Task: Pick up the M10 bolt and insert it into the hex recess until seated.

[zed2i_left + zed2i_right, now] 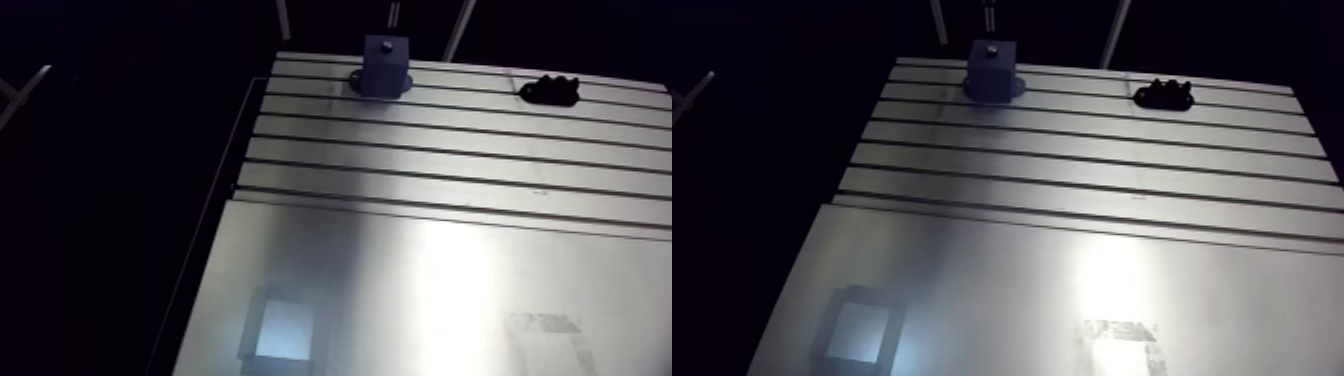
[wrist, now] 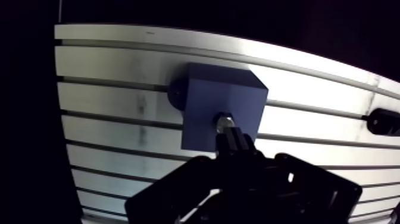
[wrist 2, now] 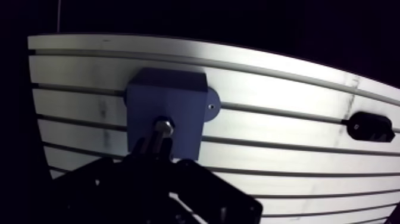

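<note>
A blue block point(image 1: 384, 66) with a round base flange stands near the far edge of the slotted table point(image 1: 450, 160). A small dark spot point(image 1: 386, 44) marks its top face. In the wrist view my gripper point(image 2: 235, 143) is shut on the M10 bolt point(image 2: 224, 123). The bolt's shiny end points at the block's top face point(image 2: 221, 98). From here I cannot tell if the bolt touches the block, and the bolt's end hides the recess. The arm view shows the gripper's fingers at the top edge.
A small black holder point(image 1: 550, 90) lies on the table to the right of the block, also near the far edge. A smooth metal plate point(image 1: 420, 290) covers the near part of the table. The table's left edge point(image 1: 235, 170) drops into darkness.
</note>
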Controlling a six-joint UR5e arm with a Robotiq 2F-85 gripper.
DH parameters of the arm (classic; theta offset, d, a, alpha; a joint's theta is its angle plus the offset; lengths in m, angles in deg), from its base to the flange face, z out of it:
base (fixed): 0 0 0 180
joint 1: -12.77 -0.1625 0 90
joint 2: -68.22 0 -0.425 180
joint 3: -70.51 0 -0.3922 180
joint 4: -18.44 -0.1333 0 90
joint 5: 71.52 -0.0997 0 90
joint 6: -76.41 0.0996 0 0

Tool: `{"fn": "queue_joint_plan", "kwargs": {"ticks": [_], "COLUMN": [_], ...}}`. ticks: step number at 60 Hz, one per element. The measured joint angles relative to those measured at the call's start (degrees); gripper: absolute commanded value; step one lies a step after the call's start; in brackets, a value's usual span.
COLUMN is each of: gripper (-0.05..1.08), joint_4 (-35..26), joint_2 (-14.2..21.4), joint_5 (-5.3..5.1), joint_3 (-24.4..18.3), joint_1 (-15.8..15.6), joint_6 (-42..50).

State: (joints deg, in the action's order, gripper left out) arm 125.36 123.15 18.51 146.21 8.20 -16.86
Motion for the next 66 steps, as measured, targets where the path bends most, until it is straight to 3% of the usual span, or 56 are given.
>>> {"fn": "queue_joint_plan", "kwargs": {"ticks": [66], "gripper": [1.08], "joint_4": [3.24], "joint_2": [-0.84], "joint_5": [-0.09], "joint_3": [1.69], "joint_1": [-0.14], "joint_6": [-0.19]}}
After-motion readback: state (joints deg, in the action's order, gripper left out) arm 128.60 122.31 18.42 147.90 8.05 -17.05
